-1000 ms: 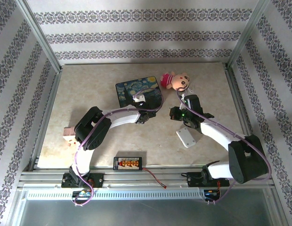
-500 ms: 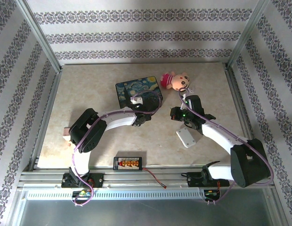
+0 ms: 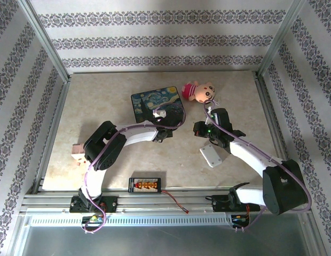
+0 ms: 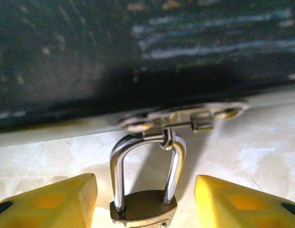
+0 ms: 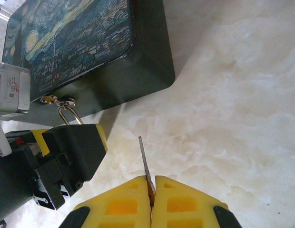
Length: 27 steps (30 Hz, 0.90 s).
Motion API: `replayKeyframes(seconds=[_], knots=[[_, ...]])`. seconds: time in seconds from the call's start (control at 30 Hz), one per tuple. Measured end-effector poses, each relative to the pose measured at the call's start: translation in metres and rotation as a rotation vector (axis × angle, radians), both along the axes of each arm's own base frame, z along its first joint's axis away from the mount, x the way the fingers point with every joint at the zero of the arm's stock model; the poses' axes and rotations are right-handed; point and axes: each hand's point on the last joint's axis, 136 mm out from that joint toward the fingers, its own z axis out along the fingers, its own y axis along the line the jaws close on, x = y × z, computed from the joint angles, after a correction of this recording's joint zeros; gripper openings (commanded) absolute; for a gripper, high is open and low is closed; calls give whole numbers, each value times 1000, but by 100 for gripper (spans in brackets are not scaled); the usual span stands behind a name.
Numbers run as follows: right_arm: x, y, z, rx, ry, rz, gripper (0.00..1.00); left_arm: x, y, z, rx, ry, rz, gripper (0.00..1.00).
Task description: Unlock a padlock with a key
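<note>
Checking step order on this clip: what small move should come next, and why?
Probably close the left gripper on the padlock: it straddles the brass body with gaps either side, while the right gripper pinches the key, blade out, short of the lock.

- No word, brand or number is legible in any view
- Small red print on the grey casing [image 5: 12, 90] is too blurred to read
</note>
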Motion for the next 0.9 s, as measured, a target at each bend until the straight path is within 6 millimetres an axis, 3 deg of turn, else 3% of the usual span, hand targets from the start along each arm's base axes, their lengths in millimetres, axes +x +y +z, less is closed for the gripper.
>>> replayKeyframes(seconds=[0.13,0.43,0.67,0.8,0.9], knots=[[-1,0,-1,-1,3,0,0,0,0,-2,3,4,0,55],[-1,0,-1,1,4,-2,0,-1,0,-4,3,9,-1,41],[-1,0,-1,1,5,-2,0,-1,-1,-9,4,17,-6,41],[-3,-1,-2,1,6,-3,0,-2,-1,-10,7,20,-7,31],[-7,-2,-4,2,9,-5,0,-1,-1,-10,7,19,-8,31]])
